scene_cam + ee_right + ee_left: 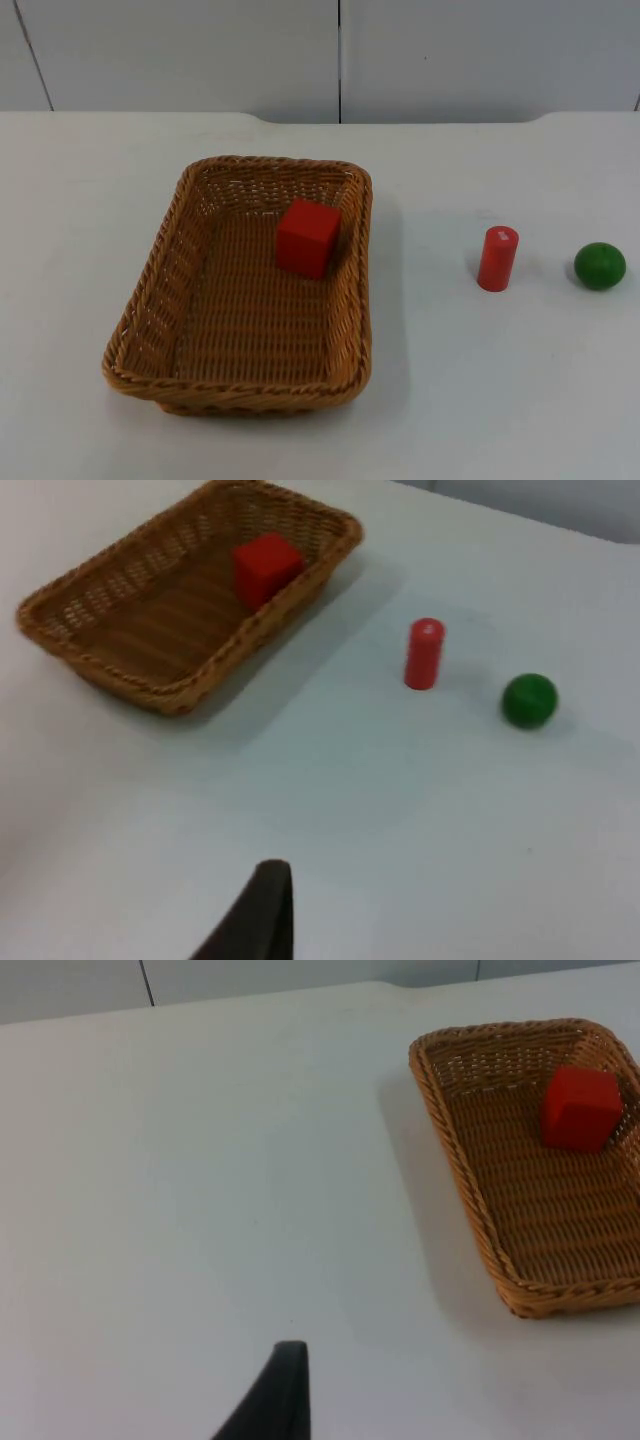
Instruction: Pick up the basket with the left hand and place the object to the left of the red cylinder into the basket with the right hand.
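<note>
Since the red cube already lies inside the basket, near its 1 o'clock corner, with the red cylinder and green ball standing at 3 o'clock, the task looks done, both grippers waiting clear, their spread untellable.

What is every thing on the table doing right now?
Woven brown wicker basket: resting on the white table, holding one block.
Red cube block: lying inside the basket, against its right wall.
Red cylinder: standing upright on the table.
Green ball: sitting on the table, right of the cylinder, not touching it.
</note>
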`<move>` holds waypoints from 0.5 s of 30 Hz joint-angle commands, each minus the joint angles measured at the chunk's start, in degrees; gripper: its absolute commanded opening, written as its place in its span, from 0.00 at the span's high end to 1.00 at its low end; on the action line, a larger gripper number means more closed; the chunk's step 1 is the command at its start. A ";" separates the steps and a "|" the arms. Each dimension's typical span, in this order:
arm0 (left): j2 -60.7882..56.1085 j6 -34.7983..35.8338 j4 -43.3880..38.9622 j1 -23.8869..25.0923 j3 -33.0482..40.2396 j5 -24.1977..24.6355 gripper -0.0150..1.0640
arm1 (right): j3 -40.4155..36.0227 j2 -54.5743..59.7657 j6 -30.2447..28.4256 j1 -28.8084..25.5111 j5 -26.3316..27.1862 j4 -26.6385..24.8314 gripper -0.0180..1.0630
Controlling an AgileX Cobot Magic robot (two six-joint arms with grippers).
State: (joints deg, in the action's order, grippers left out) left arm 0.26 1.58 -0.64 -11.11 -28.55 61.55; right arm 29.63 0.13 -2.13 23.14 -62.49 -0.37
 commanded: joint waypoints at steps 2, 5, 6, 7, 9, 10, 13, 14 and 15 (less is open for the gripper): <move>-0.26 -0.07 0.64 -0.28 0.17 0.02 0.01 | -0.13 -0.13 0.27 -6.81 0.78 0.05 0.01; -0.26 -0.07 0.64 -0.28 0.17 0.02 0.01 | -0.13 -0.13 0.27 -10.35 0.78 0.05 0.01; -0.26 -0.07 0.64 -0.28 0.17 0.02 0.01 | -0.13 -0.13 0.27 -12.19 0.78 0.05 0.01; -0.26 -0.07 0.64 -0.28 0.17 0.02 0.01 | -0.13 -0.13 0.27 -13.90 0.78 0.05 0.01; -0.26 -0.07 0.64 -0.28 0.17 0.02 0.01 | -0.13 -0.13 0.27 -16.59 0.78 0.05 0.01; -0.26 -0.07 0.64 -0.28 0.17 0.02 0.01 | -0.13 -0.13 0.27 -16.59 0.78 0.05 0.01; -0.26 -0.07 0.64 -0.28 0.17 0.02 0.01 | -0.13 -0.13 0.27 -19.27 0.78 0.05 0.01; -0.26 -0.07 0.64 -0.28 0.17 0.02 0.01 | -0.13 -0.13 0.27 -19.55 0.78 0.05 0.01; -0.26 -0.07 0.64 -0.28 0.17 0.02 0.01 | -0.13 -0.13 0.27 -19.55 0.78 0.05 0.01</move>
State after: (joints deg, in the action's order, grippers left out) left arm 0.26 1.58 -0.64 -11.11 -28.55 61.55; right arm 29.63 0.13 -1.94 4.13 -62.49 -0.37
